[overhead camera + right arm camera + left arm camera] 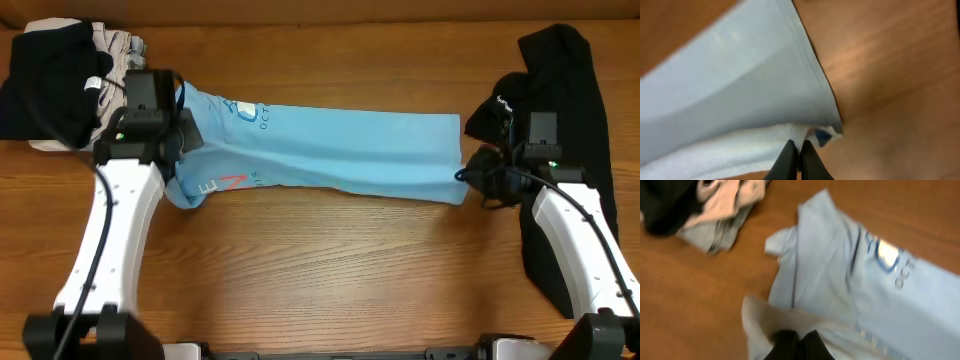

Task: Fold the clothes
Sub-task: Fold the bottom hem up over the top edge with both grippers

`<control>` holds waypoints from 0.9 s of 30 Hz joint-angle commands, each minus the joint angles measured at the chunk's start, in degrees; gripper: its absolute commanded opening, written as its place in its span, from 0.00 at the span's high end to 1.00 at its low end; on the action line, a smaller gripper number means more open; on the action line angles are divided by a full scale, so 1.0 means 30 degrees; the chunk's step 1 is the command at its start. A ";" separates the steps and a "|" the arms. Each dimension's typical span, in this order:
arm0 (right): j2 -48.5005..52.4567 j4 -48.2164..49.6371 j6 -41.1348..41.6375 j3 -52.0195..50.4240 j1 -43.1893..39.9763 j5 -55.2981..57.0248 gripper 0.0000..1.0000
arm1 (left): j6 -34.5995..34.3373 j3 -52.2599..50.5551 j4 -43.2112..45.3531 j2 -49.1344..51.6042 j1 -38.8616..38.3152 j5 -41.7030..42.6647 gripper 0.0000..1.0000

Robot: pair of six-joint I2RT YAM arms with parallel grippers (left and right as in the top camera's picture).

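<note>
The light blue T-shirt (pixel 340 150) lies stretched across the wooden table, folded lengthwise, lettering near its left end. My left gripper (pixel 172 172) is shut on the shirt's left edge; in the left wrist view (pixel 799 339) the black fingers pinch pale cloth of the shirt (pixel 850 280). My right gripper (pixel 470 175) is shut on the shirt's right corner, and the right wrist view (pixel 799 146) shows the fingers clamped on the hem of the shirt (pixel 740 85). A black shirt with a small white logo (pixel 560 90) lies at the right, partly under the right arm.
A heap of black and pale garments (pixel 60 80) sits at the back left; it also shows in the left wrist view (pixel 705 205). The black shirt trails down the right side of the table (pixel 320 270) toward the front.
</note>
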 commanded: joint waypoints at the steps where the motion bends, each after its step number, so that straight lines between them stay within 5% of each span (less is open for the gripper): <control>1: 0.0750 0.2331 -0.0299 0.0321 -0.0029 0.0386 0.96 | 0.0488 0.0306 0.2579 0.1945 0.0066 -0.0313 0.96; 14: 0.5173 0.8823 -0.1158 0.0321 -0.0029 0.1100 0.96 | 0.0488 0.0306 1.1329 0.5362 -0.0750 0.1035 0.94; 18: 0.6652 1.0491 -0.1217 0.0321 -0.0029 0.0947 0.95 | 0.0481 0.0306 1.2080 0.6484 -0.1122 0.1049 0.82; 21: 0.7329 1.1322 -0.1319 0.0321 -0.0029 0.0794 0.75 | 0.0481 0.0306 1.2276 0.7264 -0.1333 0.1020 0.58; 24: 0.7359 1.1249 -0.2973 0.0364 -0.0029 0.0073 0.23 | 0.0306 0.0306 1.2480 0.7832 -0.1319 0.1042 0.28; 27: 0.7329 1.0069 -0.3279 0.0692 -0.0299 0.0000 0.02 | 0.0204 0.0342 1.2109 0.7715 -0.1217 0.1013 0.06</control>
